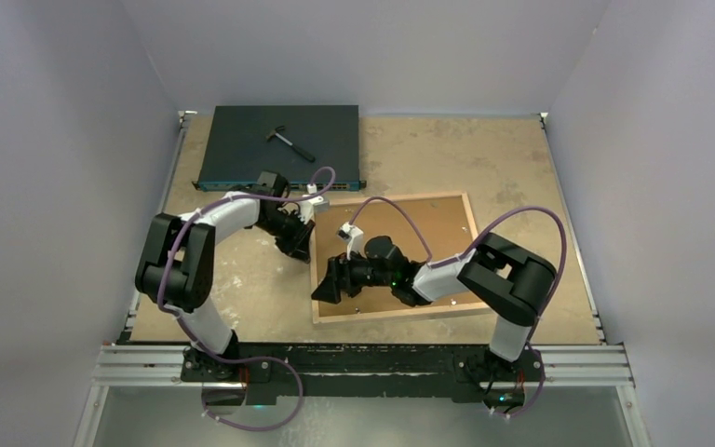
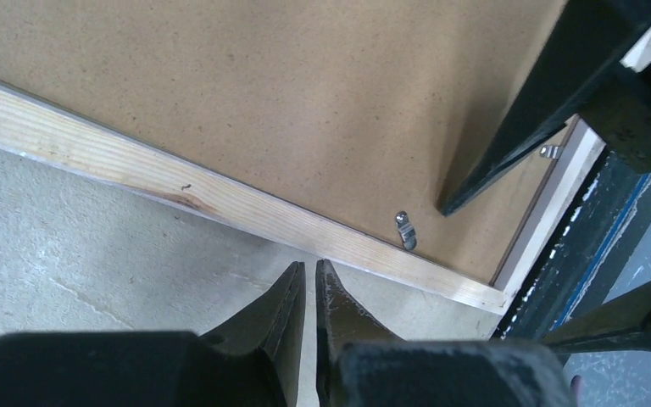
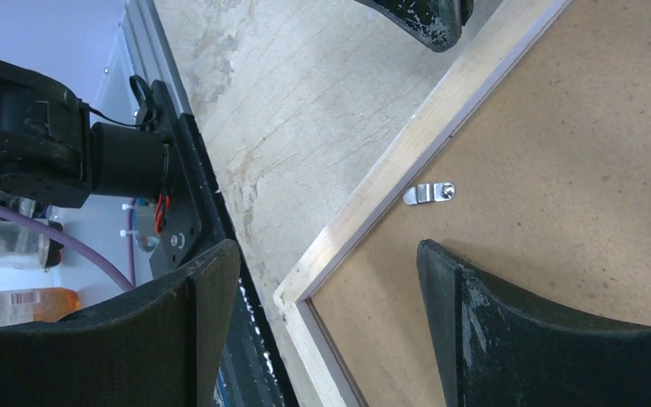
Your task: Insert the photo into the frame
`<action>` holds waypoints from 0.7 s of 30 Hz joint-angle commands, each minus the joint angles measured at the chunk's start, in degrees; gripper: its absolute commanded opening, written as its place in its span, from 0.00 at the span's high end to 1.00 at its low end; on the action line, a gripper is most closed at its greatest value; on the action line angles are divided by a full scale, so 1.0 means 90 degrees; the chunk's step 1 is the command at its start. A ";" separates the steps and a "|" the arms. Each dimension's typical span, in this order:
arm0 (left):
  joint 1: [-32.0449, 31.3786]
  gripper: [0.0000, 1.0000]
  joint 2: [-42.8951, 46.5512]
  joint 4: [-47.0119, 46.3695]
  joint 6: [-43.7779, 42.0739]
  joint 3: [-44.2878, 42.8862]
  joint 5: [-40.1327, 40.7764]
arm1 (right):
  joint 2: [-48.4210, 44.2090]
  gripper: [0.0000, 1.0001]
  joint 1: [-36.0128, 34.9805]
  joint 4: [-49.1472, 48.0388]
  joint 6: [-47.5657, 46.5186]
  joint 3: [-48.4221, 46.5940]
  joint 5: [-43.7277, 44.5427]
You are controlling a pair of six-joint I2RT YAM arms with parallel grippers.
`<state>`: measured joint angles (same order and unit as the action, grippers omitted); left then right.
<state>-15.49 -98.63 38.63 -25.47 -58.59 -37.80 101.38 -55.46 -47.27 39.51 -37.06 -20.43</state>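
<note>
The whole tabletop (image 1: 521, 168) is taken in from above and behind its near edge, which is shown lowest. Both wrist views are held close over the frame (image 1: 410, 198) — both faced toward the left edge — and its near-left corner is shared.

Right of the frame (image 1: 419, 198) the table (image 1: 521, 177) lies open. A network switch (image 1: 242, 149) stands behind its far-left corner. The left gripper (image 1: 296, 244) and right gripper (image 1: 328, 284) crowd its left side.
</note>
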 commanded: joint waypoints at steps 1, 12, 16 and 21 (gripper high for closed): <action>-0.0028 0.91 0.0354 0.0124 -0.0265 -0.0027 -0.0377 | 0.0184 0.21 -0.0094 -0.0148 0.0043 -0.0143 0.0138; -0.0180 0.94 -0.0109 -0.0377 -0.0010 0.0166 -0.0056 | 0.0271 0.21 -0.0185 -0.0110 0.0122 -0.0244 0.0465; -0.0230 0.95 -0.0135 -0.0445 -0.0004 0.0217 0.0041 | 0.0330 0.21 -0.0269 -0.0014 0.0138 -0.0326 0.0636; -0.0259 0.96 -0.0119 -0.0422 -0.0037 0.0258 0.0122 | 0.0425 0.21 -0.0320 0.0038 0.0164 -0.0393 0.0814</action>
<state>-16.64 -98.87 37.19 -25.06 -57.69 -38.06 103.83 -57.78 -48.90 40.71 -39.27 -16.27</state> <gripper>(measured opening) 0.047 0.790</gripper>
